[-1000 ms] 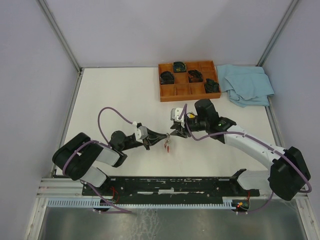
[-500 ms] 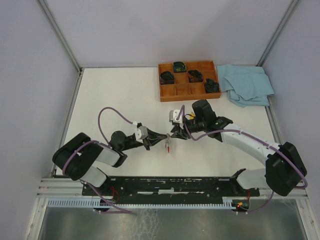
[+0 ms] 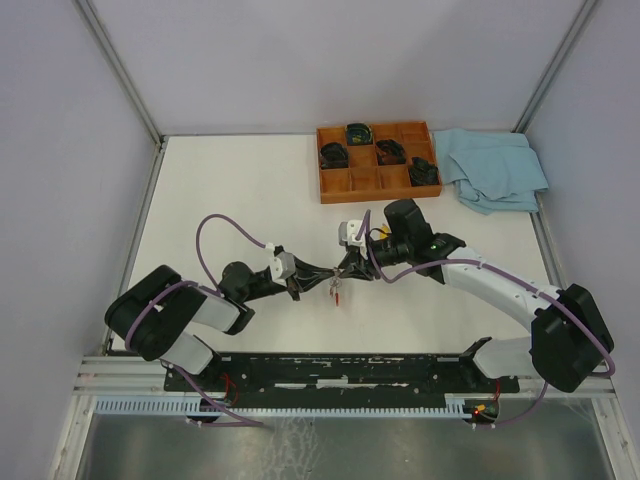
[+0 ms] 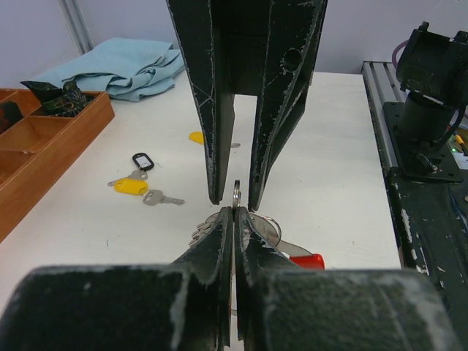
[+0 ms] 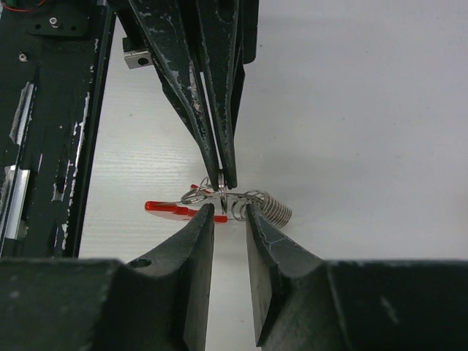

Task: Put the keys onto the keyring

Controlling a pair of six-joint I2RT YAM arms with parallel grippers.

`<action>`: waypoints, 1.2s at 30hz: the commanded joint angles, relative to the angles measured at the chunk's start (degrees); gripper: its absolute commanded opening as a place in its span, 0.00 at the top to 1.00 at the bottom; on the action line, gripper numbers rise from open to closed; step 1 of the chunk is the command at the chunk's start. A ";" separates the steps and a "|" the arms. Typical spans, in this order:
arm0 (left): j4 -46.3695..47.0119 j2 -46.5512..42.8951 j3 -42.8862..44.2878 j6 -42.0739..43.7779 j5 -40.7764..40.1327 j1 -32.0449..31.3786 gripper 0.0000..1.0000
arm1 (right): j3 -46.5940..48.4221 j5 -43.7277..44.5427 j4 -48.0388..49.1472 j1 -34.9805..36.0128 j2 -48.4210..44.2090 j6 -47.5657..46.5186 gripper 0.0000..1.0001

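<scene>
My left gripper is shut on the thin silver ring of the keyring and holds it edge-on well above the table. The keyring's red band and a wire coil hang beside the ring. My right gripper is open, with its fingertips on either side of the ring and not touching it. The two grippers meet tip to tip at mid-table. Two yellow-capped keys lie loose on the table beyond. I cannot tell a red-capped key apart from the red band.
A plain silver key and a small black oval loop lie beside the nearer yellow key. A wooden compartment tray holding dark items stands at the back. A blue cloth lies to its right.
My right gripper has moved slightly left, closing in on the ring held by my left gripper. The left arm has stayed almost still.
</scene>
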 commanded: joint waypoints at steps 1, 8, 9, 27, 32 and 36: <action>12.09 -0.62 0.42 -1.65 -0.75 -0.07 0.97 | 1.73 -4.32 2.23 -0.02 -1.03 0.61 0.69; 12.09 -0.72 0.47 -1.78 -0.66 -0.07 0.97 | 3.23 -4.78 -0.04 0.03 0.26 0.30 0.86; 12.13 -0.72 0.48 -1.78 -0.65 -0.06 0.97 | 3.51 -4.71 -0.49 0.02 0.42 0.09 0.92; -3.73 -8.26 2.01 4.74 1.91 -0.07 0.75 | 21.03 13.93 -31.23 6.30 5.62 -8.57 0.99; -9.70 -11.06 2.51 6.91 2.08 -0.12 0.72 | 28.15 20.40 -39.49 9.14 9.09 -10.38 0.99; -8.86 -10.28 2.45 6.20 2.87 -0.20 0.72 | 31.64 23.50 -42.99 10.94 11.17 -11.12 0.99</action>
